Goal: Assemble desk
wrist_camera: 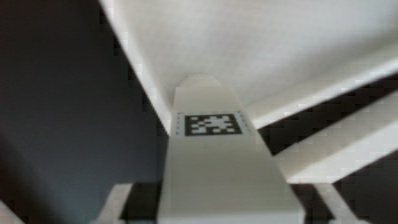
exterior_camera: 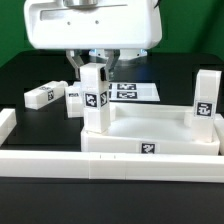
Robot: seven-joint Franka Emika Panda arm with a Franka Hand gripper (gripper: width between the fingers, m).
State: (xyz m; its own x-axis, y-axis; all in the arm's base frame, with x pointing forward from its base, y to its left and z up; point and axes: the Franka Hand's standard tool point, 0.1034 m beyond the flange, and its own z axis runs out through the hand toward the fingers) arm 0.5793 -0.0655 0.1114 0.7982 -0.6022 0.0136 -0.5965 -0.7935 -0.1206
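The white tray-like tabletop (exterior_camera: 160, 135) lies in the middle of the table. One tagged white leg (exterior_camera: 95, 98) stands upright at its corner on the exterior view's left. My gripper (exterior_camera: 93, 70) comes down from above and is shut on that leg's top. The wrist view shows this leg (wrist_camera: 215, 150) running between my two fingers (wrist_camera: 118, 205), with the tabletop (wrist_camera: 267, 50) beyond it. A second leg (exterior_camera: 205, 97) stands upright at the corner on the exterior view's right. Two more legs (exterior_camera: 42, 95) (exterior_camera: 73, 100) lie loose on the black table behind the tabletop on the exterior view's left.
The marker board (exterior_camera: 132, 91) lies flat behind the tabletop. A long white border bar (exterior_camera: 110, 172) runs along the front and another (exterior_camera: 6, 125) along the exterior view's left. The table surface is black.
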